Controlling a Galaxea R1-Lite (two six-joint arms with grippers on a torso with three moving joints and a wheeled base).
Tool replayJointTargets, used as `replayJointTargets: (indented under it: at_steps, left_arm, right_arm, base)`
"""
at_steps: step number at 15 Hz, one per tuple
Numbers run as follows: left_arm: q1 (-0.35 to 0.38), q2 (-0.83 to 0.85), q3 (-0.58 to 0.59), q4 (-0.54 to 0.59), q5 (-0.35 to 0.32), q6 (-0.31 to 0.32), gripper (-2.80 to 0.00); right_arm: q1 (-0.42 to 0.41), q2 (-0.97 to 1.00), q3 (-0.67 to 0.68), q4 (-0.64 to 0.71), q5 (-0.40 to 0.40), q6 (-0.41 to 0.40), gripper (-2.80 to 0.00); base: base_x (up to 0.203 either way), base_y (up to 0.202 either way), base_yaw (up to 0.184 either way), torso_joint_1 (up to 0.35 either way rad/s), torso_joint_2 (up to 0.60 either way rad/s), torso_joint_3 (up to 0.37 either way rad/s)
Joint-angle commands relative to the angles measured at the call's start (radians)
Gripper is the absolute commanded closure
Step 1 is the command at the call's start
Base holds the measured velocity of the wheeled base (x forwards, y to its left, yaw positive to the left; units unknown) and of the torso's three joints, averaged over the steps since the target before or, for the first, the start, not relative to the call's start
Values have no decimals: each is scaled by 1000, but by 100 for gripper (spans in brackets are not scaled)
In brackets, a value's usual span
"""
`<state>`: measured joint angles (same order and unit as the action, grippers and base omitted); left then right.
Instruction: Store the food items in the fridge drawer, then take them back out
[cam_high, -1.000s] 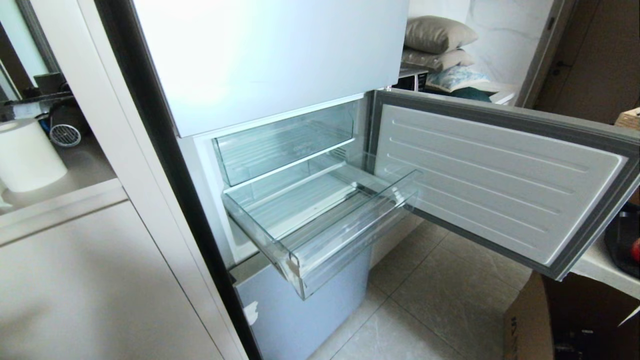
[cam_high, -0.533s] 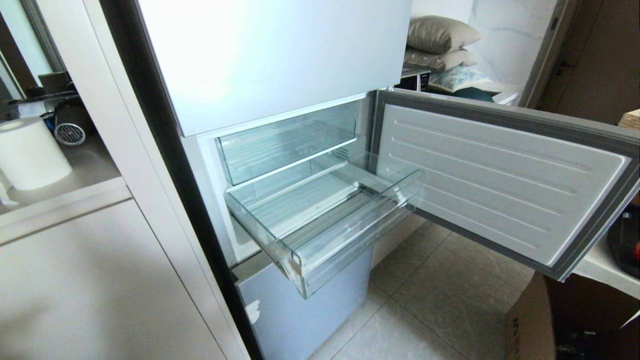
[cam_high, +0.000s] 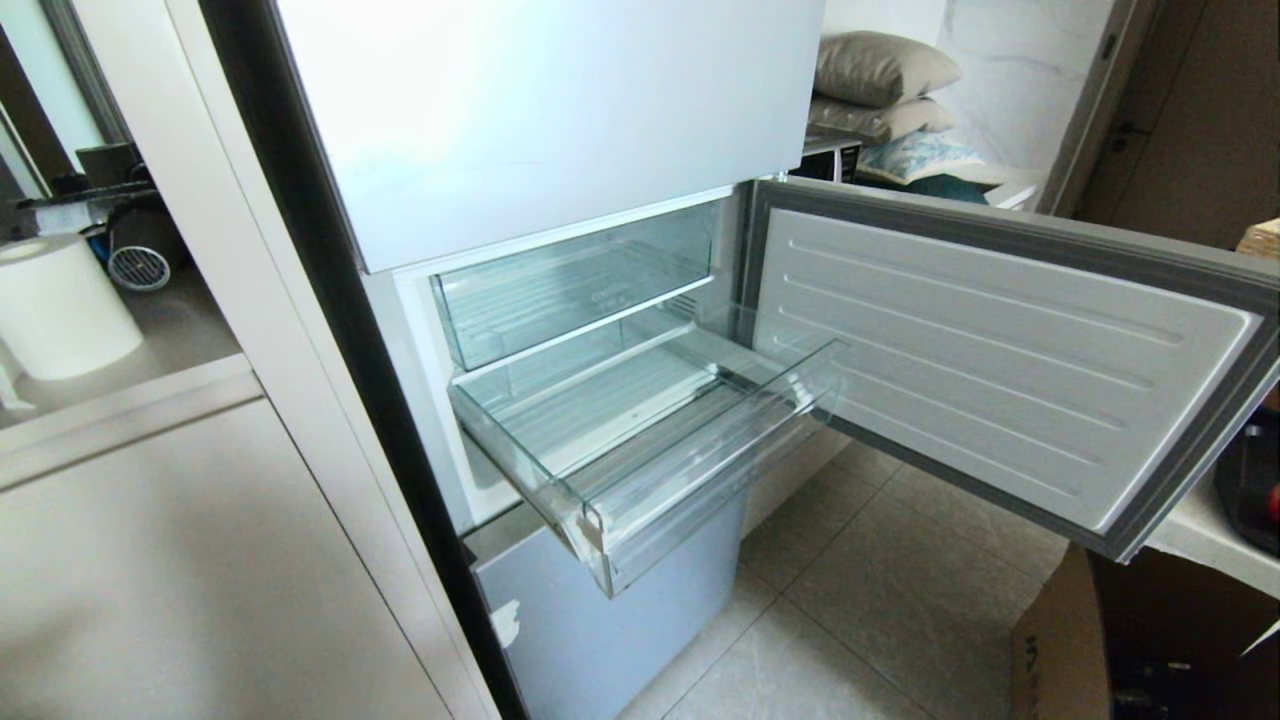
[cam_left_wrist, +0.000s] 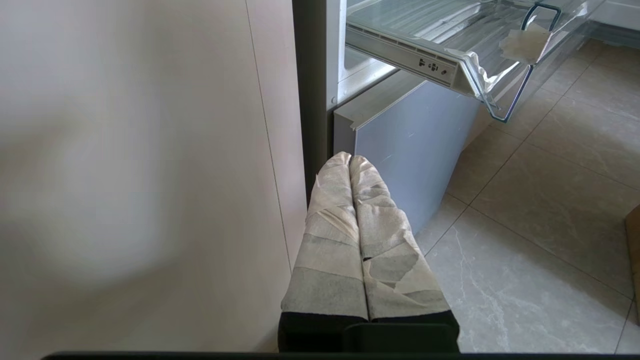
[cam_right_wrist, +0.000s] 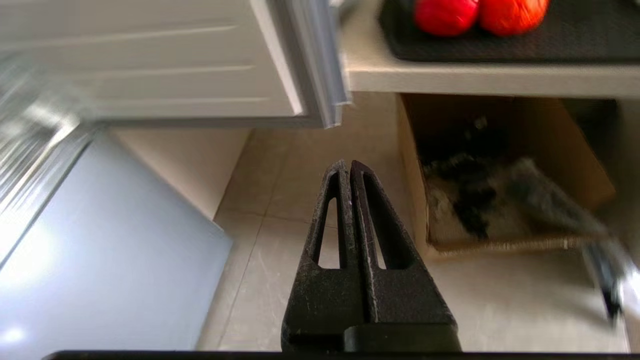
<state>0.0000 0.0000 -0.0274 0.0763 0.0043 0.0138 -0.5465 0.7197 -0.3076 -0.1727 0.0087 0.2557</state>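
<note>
A: Where are the arms? Neither one shows from the head camera.

B: Only the wrist cameras catch them. Left gripper (cam_left_wrist: 350, 159): two tape-wrapped fingers (cam_left_wrist: 327, 210) pressed flat together, nothing between them, pointing forward and slightly down, low, above the floor.

A: And the right?

B: Right gripper (cam_right_wrist: 349, 165): bare black slotted fingers (cam_right_wrist: 372, 220), tips meeting, empty as well, angled down toward the floor on the right side.

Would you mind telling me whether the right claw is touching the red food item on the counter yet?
Apart. In the right wrist view the right claw, jaws shut and empty, hangs over the floor, while the red food item sits on a dark mat well beyond it.
</note>
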Motion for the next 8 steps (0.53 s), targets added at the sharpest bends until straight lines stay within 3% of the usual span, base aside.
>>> replayJointTargets:
  at_steps: [1,4,5,8]
  left_arm:
    - [0,0,0,0,0,0,0]
    - [0,0,0,0,0,0,0]
    - [0,0,0,0,0,0,0]
    - [0,0,0,0,0,0,0]
  right_arm:
    - [-194,275,-16,-110,142,-4,0]
    - [-323,487,-28,-312,227,-22,0]
    - [-355,548,-31,-371,242,-38,-280]
    - [-398,698,-66,-466,259,-63,-280]
  base:
    - [0,0,0,0,0,0]
    - [0,0,0,0,0,0]
    - [0,0,0,0,0,0]
    - [0,0,0,0,0,0]
